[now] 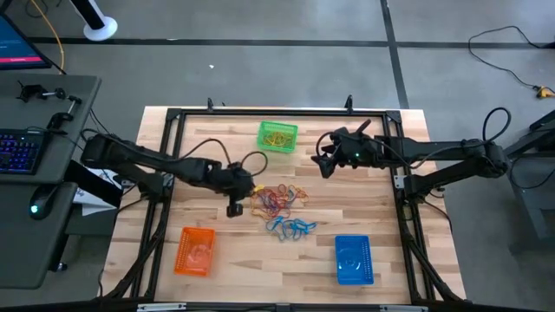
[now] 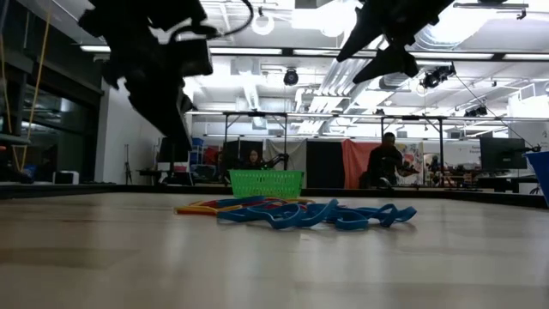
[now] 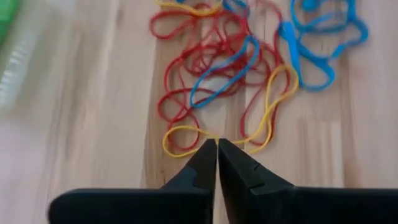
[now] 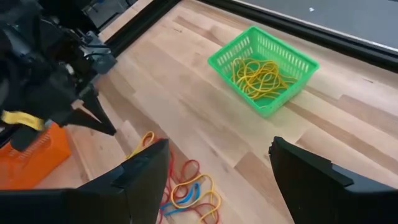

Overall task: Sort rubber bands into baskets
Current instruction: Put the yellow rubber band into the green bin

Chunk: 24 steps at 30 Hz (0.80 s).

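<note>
left gripper fingers shut above yellow rubber band | right gripper fingers spread, raised near green basket

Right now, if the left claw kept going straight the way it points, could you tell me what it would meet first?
Probably the yellow rubber band below the shut left claw's tips, then the red and blue tangle beyond; depth is uncertain.

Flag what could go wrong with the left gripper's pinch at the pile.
1. The left gripper is shut above a yellow band that loops through the red bands and a blue band; lifting may drag wrong colours along.
2. The pinch may catch only the thin edge of the loop, so it could slip out on the way up.
3. The green basket already holds yellow bands; the open right gripper hovers close to it and might crowd the drop.
</note>
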{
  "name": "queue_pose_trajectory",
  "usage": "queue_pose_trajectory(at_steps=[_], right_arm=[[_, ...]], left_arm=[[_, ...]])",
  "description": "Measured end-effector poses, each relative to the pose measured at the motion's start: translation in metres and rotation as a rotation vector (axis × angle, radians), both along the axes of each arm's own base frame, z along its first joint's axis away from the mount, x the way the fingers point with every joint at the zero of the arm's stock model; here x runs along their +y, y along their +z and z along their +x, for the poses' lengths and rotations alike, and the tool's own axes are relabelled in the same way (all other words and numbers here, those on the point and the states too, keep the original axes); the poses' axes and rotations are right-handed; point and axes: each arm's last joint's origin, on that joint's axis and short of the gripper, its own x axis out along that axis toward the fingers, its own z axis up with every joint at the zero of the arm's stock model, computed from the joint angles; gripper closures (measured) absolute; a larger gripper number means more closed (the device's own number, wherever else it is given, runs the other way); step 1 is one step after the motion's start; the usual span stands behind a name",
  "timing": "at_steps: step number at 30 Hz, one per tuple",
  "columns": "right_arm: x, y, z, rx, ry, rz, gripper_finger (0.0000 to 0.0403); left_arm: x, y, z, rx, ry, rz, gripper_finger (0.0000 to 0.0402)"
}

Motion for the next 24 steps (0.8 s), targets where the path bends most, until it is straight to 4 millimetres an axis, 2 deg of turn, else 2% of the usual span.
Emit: queue_pose_trajectory(at_steps=[4, 10, 14, 18, 24], right_arm=[[0.0, 0.0, 0.0, 0.0, 0.0, -0.001, 0.0137], [0.0, 0.0, 0.0, -0.009, -0.016, 0.019, 0.0137], [0.0, 0.0, 0.0, -0.01, -0.018, 0.022, 0.0137], [0.0, 0.0, 0.0, -0.017, -0.031, 0.038, 0.0137], [0.0, 0.0, 0.0, -0.018, -0.032, 0.04, 0.0137]], left_arm=[[-0.002, -0.005, 0.014, 0.06, -0.135, 0.022, 0.0354], [-0.008, -0.017, 0.036, 0.259, -0.312, 0.064, 0.0283], [-0.012, -0.031, 0.05, 0.392, -0.405, 0.073, 0.025], [-0.016, -0.035, 0.064, 0.365, -0.506, 0.15, 0.0233], [-0.016, -0.036, 0.064, 0.379, -0.583, 0.178, 0.0231]])
